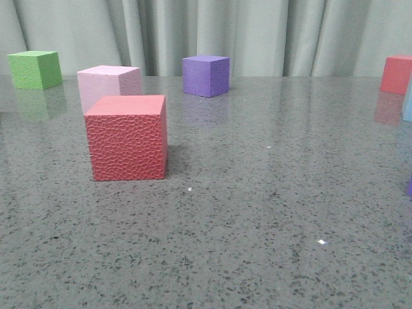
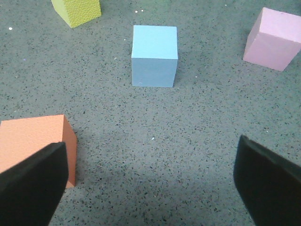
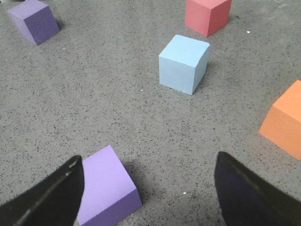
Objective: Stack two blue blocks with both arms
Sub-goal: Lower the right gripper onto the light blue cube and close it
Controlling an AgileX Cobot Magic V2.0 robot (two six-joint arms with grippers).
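Observation:
One pale blue block (image 2: 154, 55) stands alone on the grey table in the left wrist view, well ahead of my left gripper (image 2: 150, 181), which is open and empty. The other pale blue block (image 3: 184, 63) stands in the right wrist view, ahead of my right gripper (image 3: 148, 193), which is open and empty. In the front view only a thin pale blue sliver (image 1: 408, 103) shows at the right edge. Neither gripper shows in the front view.
Front view: a red cube (image 1: 128, 137) near the middle left, a pink cube (image 1: 108, 82), green cube (image 1: 35, 69), purple cube (image 1: 205, 75), another red cube (image 1: 396, 74). An orange cube (image 2: 35, 141) sits by my left finger. A light purple cube (image 3: 109, 183) sits by my right gripper's left finger.

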